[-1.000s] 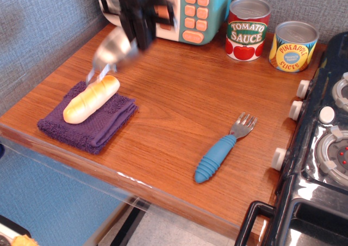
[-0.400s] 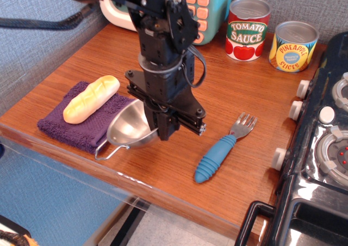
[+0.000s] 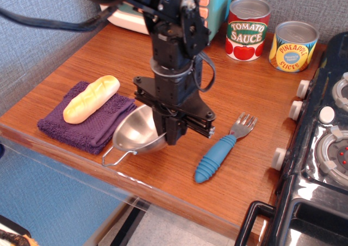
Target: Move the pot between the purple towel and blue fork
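The gripper [image 3: 175, 130] is clamped on the right rim of the pot [image 3: 138, 131]. The pot hangs off the gripper toward 9 o'clock, so the shiny bowl sits on the left of the black arm. It tips up on the gripper side, and its open mouth faces up and a bit to the left.

The pot is low over the desk [image 3: 179, 88]. I cannot tell if its bottom touches the wood yet. One thin wire handle pokes out at 7 o'clock from the bowl, near the front edge of the desk.

The purple towel [image 3: 103, 123] lies at 9 o'clock from the pot. The left rim of the pot is just beside the towel's right edge, maybe touching it. A yellow bread loaf [image 3: 91, 98] rests on top of the towel.

The blue fork [image 3: 220, 151] lies at 3 o'clock from the gripper, a little apart. Its long way runs from 7 o'clock at the blue handle end to 1 o'clock at the silver tines.

So the pot is in the gap already, but it sits much closer to the towel than to the fork. I think it should slide a little toward 3 o'clock, go down flat, and then be let go.
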{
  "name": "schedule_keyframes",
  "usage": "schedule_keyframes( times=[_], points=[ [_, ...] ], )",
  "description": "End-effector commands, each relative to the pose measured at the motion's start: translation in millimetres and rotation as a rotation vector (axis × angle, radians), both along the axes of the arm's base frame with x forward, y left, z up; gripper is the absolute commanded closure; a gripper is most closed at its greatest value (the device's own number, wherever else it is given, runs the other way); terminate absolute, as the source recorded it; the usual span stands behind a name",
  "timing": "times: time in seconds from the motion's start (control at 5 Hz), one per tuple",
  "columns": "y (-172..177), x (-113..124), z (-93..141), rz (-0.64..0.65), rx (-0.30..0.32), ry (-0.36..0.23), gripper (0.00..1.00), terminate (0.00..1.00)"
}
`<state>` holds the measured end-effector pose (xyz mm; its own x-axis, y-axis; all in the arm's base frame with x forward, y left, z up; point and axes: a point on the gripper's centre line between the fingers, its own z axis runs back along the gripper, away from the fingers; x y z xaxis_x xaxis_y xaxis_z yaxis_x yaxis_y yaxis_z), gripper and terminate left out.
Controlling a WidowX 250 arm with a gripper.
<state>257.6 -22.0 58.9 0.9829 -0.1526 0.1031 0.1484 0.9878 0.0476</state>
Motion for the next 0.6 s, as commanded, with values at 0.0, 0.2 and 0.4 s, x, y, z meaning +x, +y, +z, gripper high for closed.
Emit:
schedule_keyframes(
  times=[0.0, 0.2, 0.4],
  points=[
    [4, -1, 8, -0.023, 0.001, -0.019, 0.0, 0.0],
    [3, 1, 8, -0.024, -0.003, -0.006, 0.0, 0.0],
    [7, 4, 29, -0.019, -0.069, -0.019, 0.0, 0.0]
  ],
)
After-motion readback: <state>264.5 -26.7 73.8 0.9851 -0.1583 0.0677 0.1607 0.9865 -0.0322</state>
